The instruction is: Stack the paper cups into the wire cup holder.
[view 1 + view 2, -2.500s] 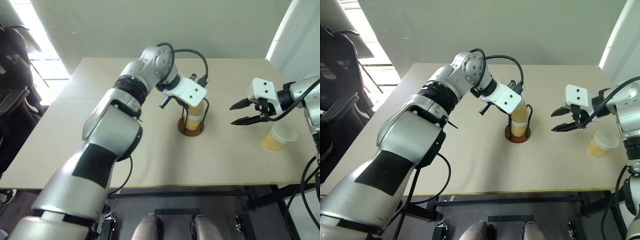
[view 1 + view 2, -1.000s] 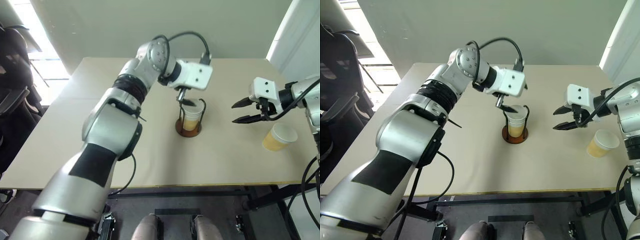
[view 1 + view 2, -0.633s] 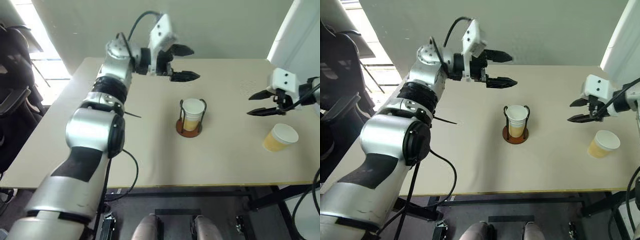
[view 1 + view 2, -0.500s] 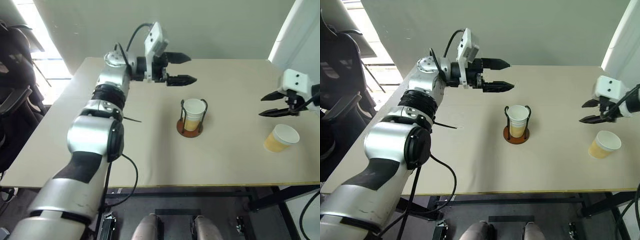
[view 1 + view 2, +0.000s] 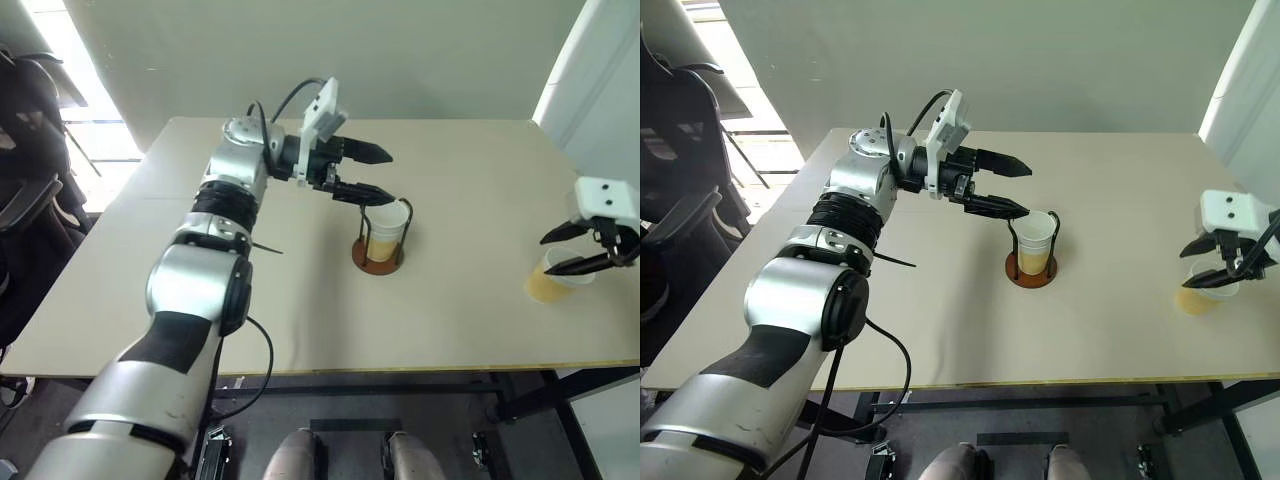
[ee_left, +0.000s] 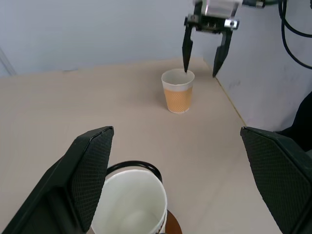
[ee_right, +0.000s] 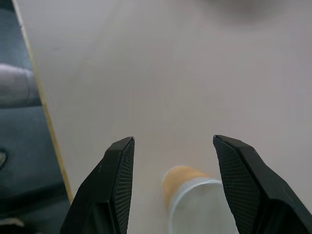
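Paper cups in holder: nested white-rimmed cups (image 5: pixel 385 226) stand upright inside the wire cup holder (image 5: pixel 378 254), near the middle of the tabletop (image 5: pixel 300 300); how many are nested cannot be told.
Wire cup holder: reddish-brown disc base flat on the tabletop, thin black wire loops rising around the cups; in the left wrist view a black loop (image 6: pixel 133 167) shows just behind the top cup's rim.
Loose paper cup: one tan-walled cup (image 5: pixel 548 280) stands upright near the tabletop's right edge, well apart from the holder; open mouth up, white inside visible in the left wrist view (image 6: pixel 178 90).
Left claw: (image 5: pixel 380 172) fingers spread wide, empty, pointing roughly level toward the robot's right; the lower finger's tip lies at the rim of the top nested cup, contact cannot be told. In the left wrist view the two fingers (image 6: pixel 92 165) flank the top cup's mouth without closing on it.
Right claw: (image 5: pixel 570 250) fingers apart, empty, angled downward over the loose cup; in the left wrist view one fingertip sits at the cup's rim and the other hangs just beside it. In the right wrist view the cup lies between and beyond the two fingers (image 7: pixel 114 180), not gripped.
Tabletop: pale beige, bare apart from the holder and the loose cup.
Surroundings: black chair (image 5: pixel 30 180) at the left.
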### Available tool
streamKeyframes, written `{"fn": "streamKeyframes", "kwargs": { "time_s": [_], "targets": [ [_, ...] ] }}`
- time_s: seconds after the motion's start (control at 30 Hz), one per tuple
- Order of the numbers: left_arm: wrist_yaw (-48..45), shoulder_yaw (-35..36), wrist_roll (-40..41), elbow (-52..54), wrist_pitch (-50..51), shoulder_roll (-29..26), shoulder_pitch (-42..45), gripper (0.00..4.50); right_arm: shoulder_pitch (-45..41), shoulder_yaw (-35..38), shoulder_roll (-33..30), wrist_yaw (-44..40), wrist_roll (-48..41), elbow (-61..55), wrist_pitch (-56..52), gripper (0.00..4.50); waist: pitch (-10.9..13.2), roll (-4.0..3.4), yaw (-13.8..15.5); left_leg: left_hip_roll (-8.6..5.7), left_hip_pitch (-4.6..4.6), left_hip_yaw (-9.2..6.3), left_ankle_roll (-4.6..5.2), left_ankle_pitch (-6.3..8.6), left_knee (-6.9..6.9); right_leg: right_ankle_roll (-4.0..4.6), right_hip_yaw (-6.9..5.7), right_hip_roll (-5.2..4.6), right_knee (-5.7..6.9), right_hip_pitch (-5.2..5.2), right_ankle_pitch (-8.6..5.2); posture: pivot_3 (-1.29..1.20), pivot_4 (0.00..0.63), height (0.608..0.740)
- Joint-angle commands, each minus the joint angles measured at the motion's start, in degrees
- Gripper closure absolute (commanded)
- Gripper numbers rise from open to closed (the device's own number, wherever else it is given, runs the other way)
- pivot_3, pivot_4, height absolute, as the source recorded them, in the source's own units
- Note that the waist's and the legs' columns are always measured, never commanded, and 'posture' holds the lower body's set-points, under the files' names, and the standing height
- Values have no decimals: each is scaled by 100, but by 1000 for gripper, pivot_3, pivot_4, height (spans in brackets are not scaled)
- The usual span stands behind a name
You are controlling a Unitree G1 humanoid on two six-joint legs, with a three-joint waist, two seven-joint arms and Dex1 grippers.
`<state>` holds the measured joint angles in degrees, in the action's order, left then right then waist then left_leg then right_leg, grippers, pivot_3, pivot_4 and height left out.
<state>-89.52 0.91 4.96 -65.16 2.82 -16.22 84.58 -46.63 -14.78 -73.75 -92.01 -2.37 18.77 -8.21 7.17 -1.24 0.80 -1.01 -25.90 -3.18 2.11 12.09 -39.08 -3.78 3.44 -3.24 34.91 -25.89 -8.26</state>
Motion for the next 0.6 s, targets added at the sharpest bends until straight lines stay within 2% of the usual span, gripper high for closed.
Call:
{"fn": "streamKeyframes", "kwargs": {
  "time_s": [0.03, 0.3, 0.6],
  "targets": [
    [-58, -15, 88, 205, -95, 17, 27, 43, -32, 41, 13, 154, 446, 366, 596, 1878, 0, 0, -1, -1, 0, 4, 2, 0, 1, -2, 0, 0, 0, -1, 1, 0, 150, 740],
    [-58, -56, 102, 286, -102, -57, -59, 43, -415, -89, 246, 333, 1296, 1742, 1544, 1878, 0, 0, -13, 2, 4, 13, 9, 2, 2, -30, 5, -1, -2, -1, 20, 0, 150, 740],
    [-9, -59, 134, 362, -85, -75, -99, 43, -397, -215, 517, 612, 1815, 2442, 2154, 1878, 0, 0, -13, 3, 3, 15, 14, 6, 3, -31, 5, -2, -9, 0, 24, 0, 150, 740]
  ]
}}
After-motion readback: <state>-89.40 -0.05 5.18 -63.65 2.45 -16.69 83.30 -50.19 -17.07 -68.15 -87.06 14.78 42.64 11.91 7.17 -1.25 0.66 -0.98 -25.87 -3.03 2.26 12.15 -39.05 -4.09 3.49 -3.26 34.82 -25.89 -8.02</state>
